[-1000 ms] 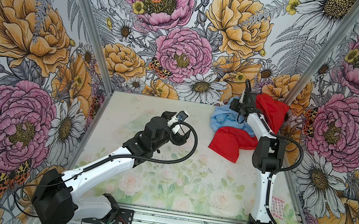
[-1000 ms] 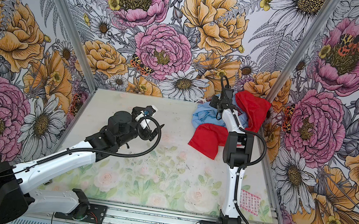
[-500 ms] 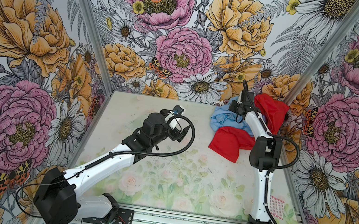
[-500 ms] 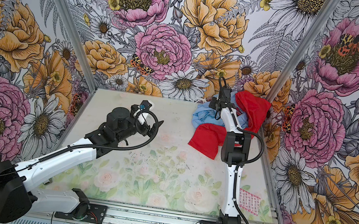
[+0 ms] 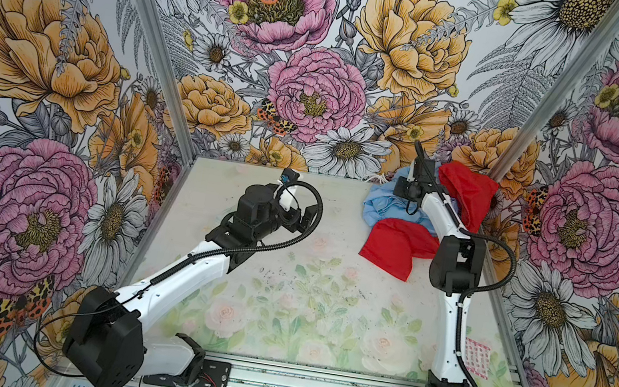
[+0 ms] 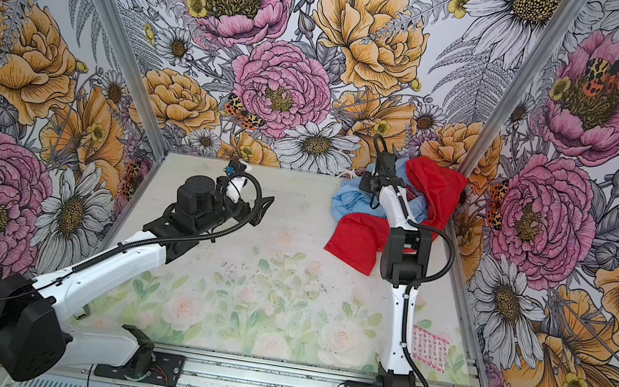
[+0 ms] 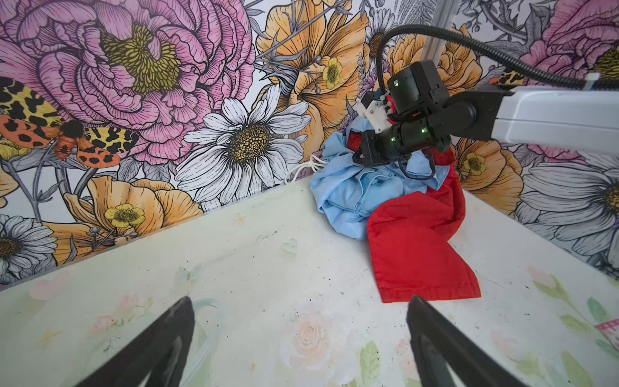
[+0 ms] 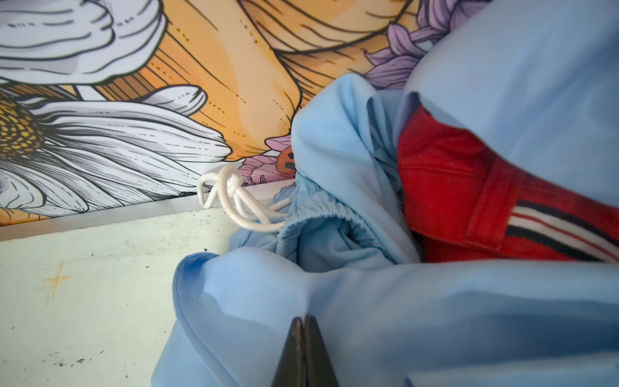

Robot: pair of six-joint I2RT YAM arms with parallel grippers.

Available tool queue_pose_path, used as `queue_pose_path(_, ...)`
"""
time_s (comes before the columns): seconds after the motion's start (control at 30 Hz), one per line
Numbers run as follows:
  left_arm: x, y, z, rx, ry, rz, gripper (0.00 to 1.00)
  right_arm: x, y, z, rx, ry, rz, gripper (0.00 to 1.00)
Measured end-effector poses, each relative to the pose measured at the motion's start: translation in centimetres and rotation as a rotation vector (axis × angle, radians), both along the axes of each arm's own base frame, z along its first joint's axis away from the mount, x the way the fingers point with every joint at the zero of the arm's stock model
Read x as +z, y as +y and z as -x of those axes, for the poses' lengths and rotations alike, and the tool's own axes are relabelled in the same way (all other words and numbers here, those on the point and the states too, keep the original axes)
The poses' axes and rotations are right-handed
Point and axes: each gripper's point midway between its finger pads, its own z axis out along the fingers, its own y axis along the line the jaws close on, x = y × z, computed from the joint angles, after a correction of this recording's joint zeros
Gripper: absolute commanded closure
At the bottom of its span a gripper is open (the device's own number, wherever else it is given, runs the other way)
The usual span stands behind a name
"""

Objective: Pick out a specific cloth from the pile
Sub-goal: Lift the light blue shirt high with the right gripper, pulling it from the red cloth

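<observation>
Your right gripper (image 8: 304, 338): tips pressed together, pinching fold of the cloth (image 8: 435, 318), fabric puckering toward tips. The cloth sits in pile at far right corner of table (image 7: 234, 268), against back wall, in both top views (image 5: 381, 208) (image 6: 348, 205). Red garment (image 5: 392, 245) overlaps its near side and drapes up the right wall. The pinched cloth is blue, with white strings (image 8: 234, 197) by the wall. Your left gripper (image 7: 301, 338): fingers spread wide, holding nothing, above bare table, well apart from pile.
</observation>
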Motion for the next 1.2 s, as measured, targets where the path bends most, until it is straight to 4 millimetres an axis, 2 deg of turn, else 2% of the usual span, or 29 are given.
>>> queue_pose_path(0.23,0.4,0.5,-0.3,-0.005,0.021,0.053,0.01,2.0,0.0,0.1,-0.002,-0.022,-0.003,1.0)
queue_pose_path(0.3,0.4,0.6,-0.5,-0.006,0.029,0.068,0.01,3.6,0.0,0.2,-0.004,-0.045,-0.006,1.0)
queue_pose_path(0.4,0.3,0.9,-0.8,-0.004,0.037,0.081,0.01,7.7,-0.3,0.3,-0.016,-0.114,-0.007,1.0)
queue_pose_path(0.5,0.3,1.0,-1.0,-0.003,0.043,0.095,0.01,13.8,-1.0,0.6,-0.046,-0.218,-0.02,1.0)
queue_pose_path(0.67,0.5,0.9,-0.9,-0.023,0.042,0.109,0.01,26.7,-2.4,2.3,-0.089,-0.465,-0.056,1.0)
queue_pose_path(0.8,0.9,0.9,-0.9,-0.039,0.03,0.119,0.01,37.6,-2.6,5.2,-0.099,-0.721,-0.074,1.0)
queue_pose_path(0.87,1.0,0.9,-0.9,-0.046,0.025,0.123,0.01,42.0,-1.7,7.2,-0.102,-0.833,-0.06,1.0)
queue_pose_path(0.9,1.1,0.9,-0.9,-0.052,0.024,0.125,0.01,44.1,-0.5,8.5,-0.096,-0.888,-0.058,1.0)
queue_pose_path(1.0,1.2,0.6,-0.7,-0.074,0.022,0.129,0.01,48.6,3.7,11.8,-0.051,-1.01,-0.093,1.0)
queue_pose_path(1.13,1.4,0.3,-0.5,-0.096,0.018,0.132,0.01,52.0,7.9,14.8,0.002,-1.11,-0.192,1.0)
queue_pose_path(1.2,1.6,0.3,-0.4,-0.099,0.009,0.129,0.01,53.5,9.0,16.0,0.027,-1.16,-0.24,1.0)
